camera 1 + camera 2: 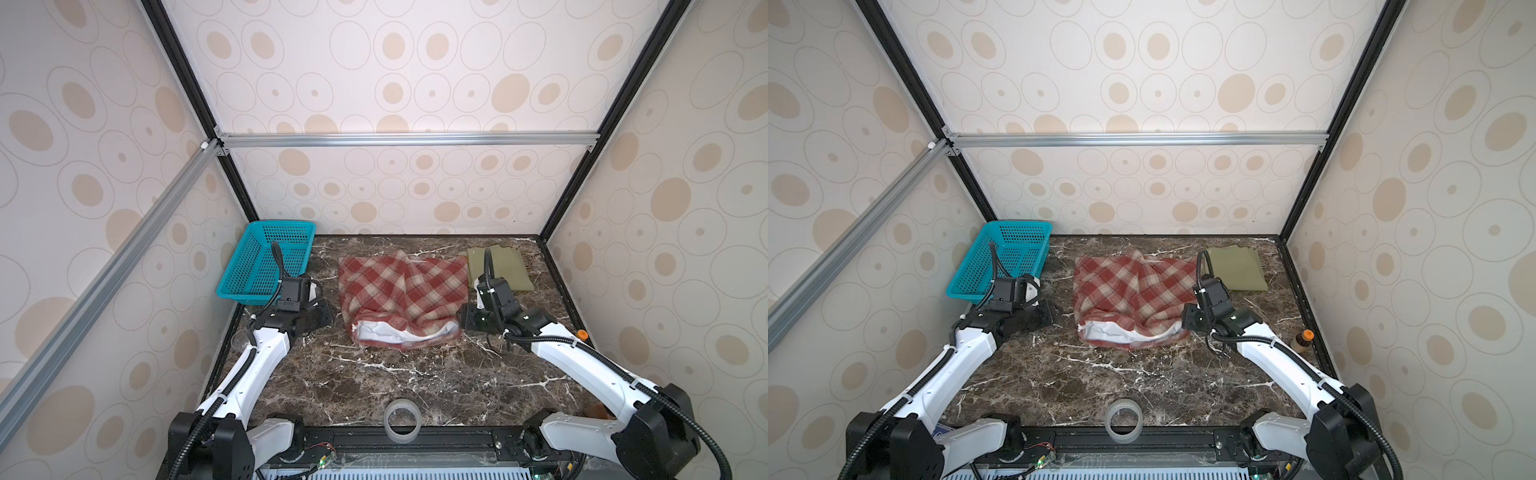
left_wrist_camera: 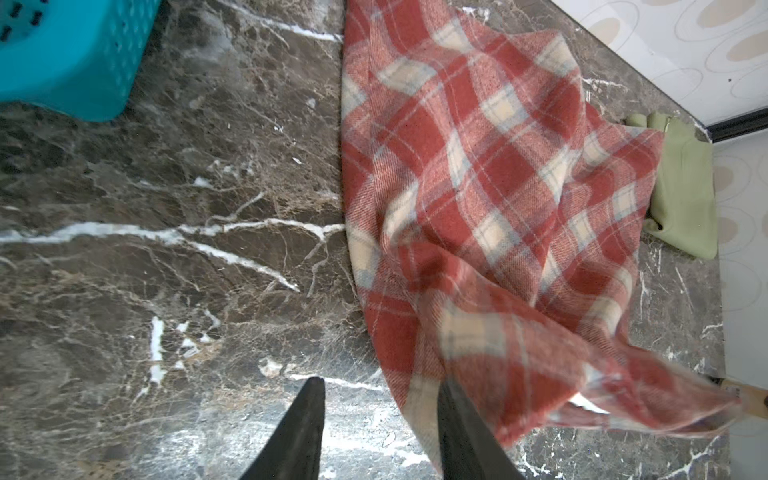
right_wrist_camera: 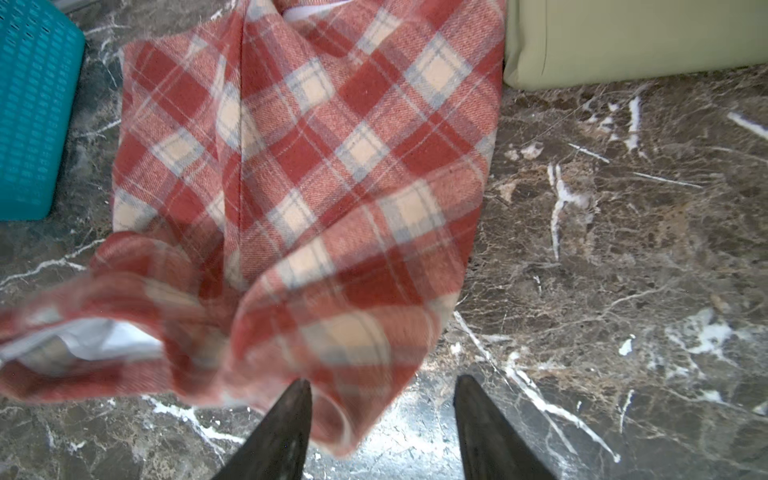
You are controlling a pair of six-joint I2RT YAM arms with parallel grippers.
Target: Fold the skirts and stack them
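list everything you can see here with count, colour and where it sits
plaid skirt: one, red and cream, middle of the table, rumpled, white lining showing at its near edge
olive-green skirt: one, olive green, far right corner, folded flat
basket: one, teal mesh, far left corner
tape roll: one, clear, near edge at the centre
bottle: one, brownish with an orange cap, right edge of the table
table: one, dark brown marble with white veins
left gripper: one, black, jaws open, at the plaid skirt's left side
right gripper: one, black, jaws open, at the plaid skirt's right side
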